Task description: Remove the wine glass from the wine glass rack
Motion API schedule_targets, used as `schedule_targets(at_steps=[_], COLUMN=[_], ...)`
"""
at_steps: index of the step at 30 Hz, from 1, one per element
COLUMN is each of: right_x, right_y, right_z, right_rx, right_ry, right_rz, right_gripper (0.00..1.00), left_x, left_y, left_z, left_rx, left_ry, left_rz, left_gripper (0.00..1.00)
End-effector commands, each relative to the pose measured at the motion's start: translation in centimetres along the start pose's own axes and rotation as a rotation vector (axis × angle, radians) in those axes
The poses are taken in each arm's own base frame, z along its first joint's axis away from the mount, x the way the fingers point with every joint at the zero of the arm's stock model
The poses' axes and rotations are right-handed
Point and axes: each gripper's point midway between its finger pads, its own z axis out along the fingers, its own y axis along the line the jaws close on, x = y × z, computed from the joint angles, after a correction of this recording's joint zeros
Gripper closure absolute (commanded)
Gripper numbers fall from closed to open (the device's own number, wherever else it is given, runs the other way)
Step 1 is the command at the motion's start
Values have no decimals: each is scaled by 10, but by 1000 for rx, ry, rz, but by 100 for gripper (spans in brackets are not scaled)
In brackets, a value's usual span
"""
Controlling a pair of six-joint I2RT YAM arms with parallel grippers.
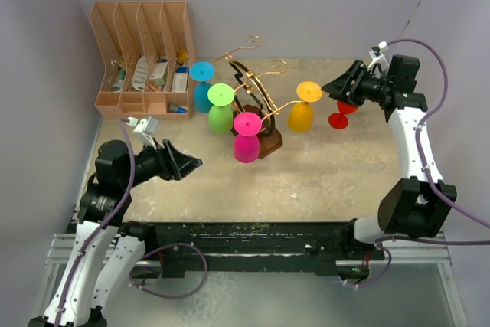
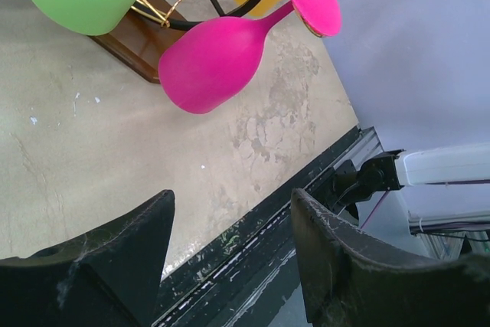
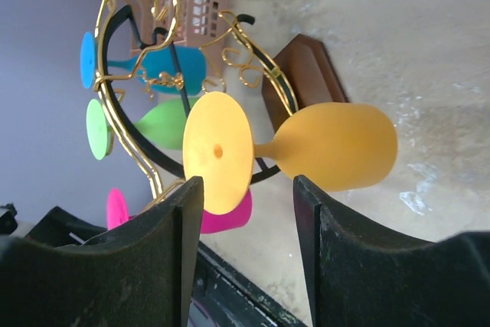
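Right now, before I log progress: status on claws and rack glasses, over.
Left claw open, empty. Right claw open, facing yellow wine glass. It hangs on wine glass rack with three others. Red wine glass off rack; path clear.

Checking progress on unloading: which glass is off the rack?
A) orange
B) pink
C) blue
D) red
D: the red glass stands on the table to the right of the rack, while the blue glass, green glass, pink glass and orange glass hang from it.
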Motion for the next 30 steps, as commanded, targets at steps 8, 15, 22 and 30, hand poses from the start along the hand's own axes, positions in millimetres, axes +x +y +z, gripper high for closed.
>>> schedule_targets(at_steps=[8, 15, 22, 30], right_x=[2, 0, -1, -3], right_y=[46, 37, 35, 34], right_z=[4, 8, 10, 16], right_rx=[-211, -149, -147, -151], right_ry=[54, 40, 43, 53], right_rz=[-43, -52, -51, -47], right_gripper=[52, 54, 55, 55], left_x=[-7, -7, -7, -6], left_y=[-6, -5, -4, -1], left_z=[-3, -3, -1, 0], left_rx=[29, 25, 22, 16], left_ry=[-49, -49, -45, -40], left_rz=[42, 41, 37, 29], left_gripper=[34, 35, 35, 35])
